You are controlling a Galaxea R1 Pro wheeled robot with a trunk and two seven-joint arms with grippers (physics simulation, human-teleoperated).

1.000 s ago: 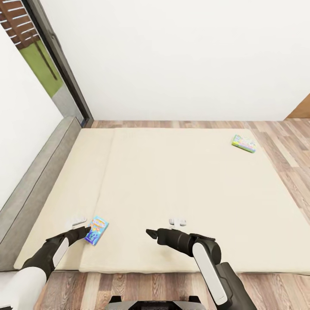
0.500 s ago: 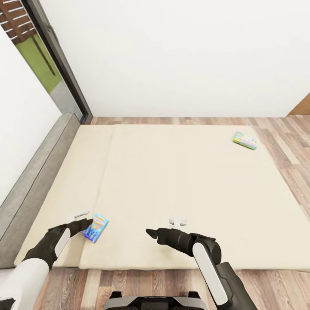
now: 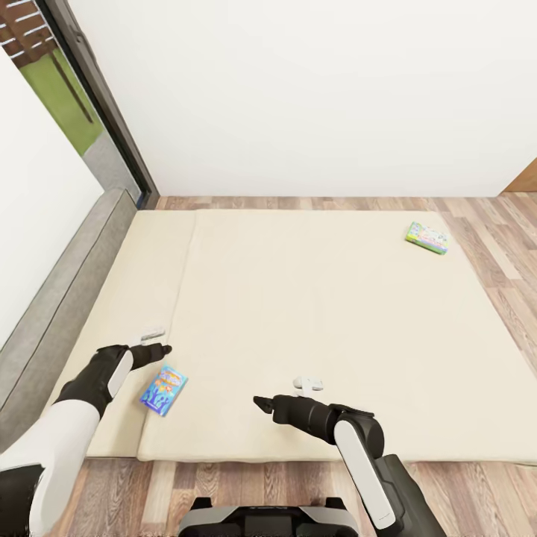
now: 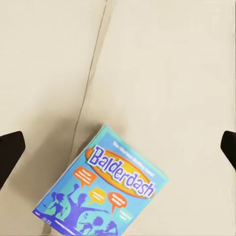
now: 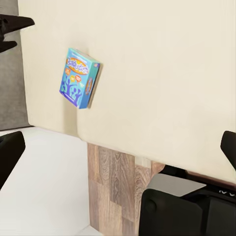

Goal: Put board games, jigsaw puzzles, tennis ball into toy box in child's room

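Observation:
A blue board game (image 3: 163, 389) lies flat on the beige bed (image 3: 313, 298) near its front left corner. Its lid reads "Balderdash" in the left wrist view (image 4: 105, 189). My left gripper (image 3: 154, 341) hovers open just beyond the box, with nothing between its fingers. My right gripper (image 3: 283, 394) stands open and empty over the bed's front edge, right of the blue box. The right wrist view shows the same blue board game (image 5: 78, 77) lying on the mattress. A pastel board game (image 3: 427, 237) with a green edge rests at the bed's far right corner.
A grey bed frame (image 3: 52, 298) runs along the left side below a white wall. A dark-framed window (image 3: 93, 97) stands at the back left. Wood-plank floor (image 3: 492, 246) borders the bed on the right and front. My base (image 3: 268, 518) sits at the bed's front edge.
My left gripper has drawn away from the blue board game, farther over the bed, and the box still lies flat. The head view has shifted slightly. The right arm has not moved.

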